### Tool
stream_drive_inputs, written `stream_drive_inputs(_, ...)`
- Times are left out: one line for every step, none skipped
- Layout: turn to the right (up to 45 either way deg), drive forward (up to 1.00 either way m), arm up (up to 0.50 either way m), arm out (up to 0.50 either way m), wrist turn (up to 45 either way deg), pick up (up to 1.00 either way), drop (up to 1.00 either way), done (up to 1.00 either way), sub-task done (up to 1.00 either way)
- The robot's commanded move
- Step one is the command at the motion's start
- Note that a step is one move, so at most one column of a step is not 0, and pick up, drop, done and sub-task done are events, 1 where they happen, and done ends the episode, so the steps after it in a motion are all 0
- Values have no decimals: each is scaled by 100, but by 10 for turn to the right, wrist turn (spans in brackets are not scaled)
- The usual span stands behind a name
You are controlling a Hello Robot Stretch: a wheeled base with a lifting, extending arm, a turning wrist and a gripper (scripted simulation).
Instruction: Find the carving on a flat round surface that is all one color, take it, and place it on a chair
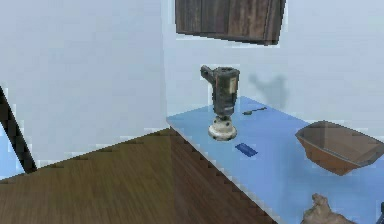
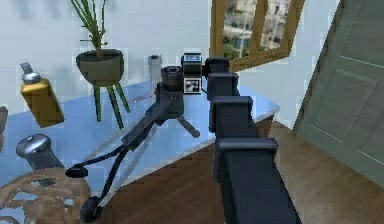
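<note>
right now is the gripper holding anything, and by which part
It cannot be told: the gripper has its far end by a woven round thing lying on the blue countertop, so no hold can be made out.

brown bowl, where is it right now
The brown bowl sits on the blue countertop at the forward view's right, to the right of the tall figure on a round white base.

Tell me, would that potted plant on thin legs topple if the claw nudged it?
Probably tippy: the potted plant sits high on thin splayed legs, with tall stems above. The pot looks ceramic, so perhaps heavy for its size and breakable if it falls.
</note>
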Motion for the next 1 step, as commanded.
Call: stream_drive_inputs(0, 0, 0, -24, 0, 0, 0, 0, 0)
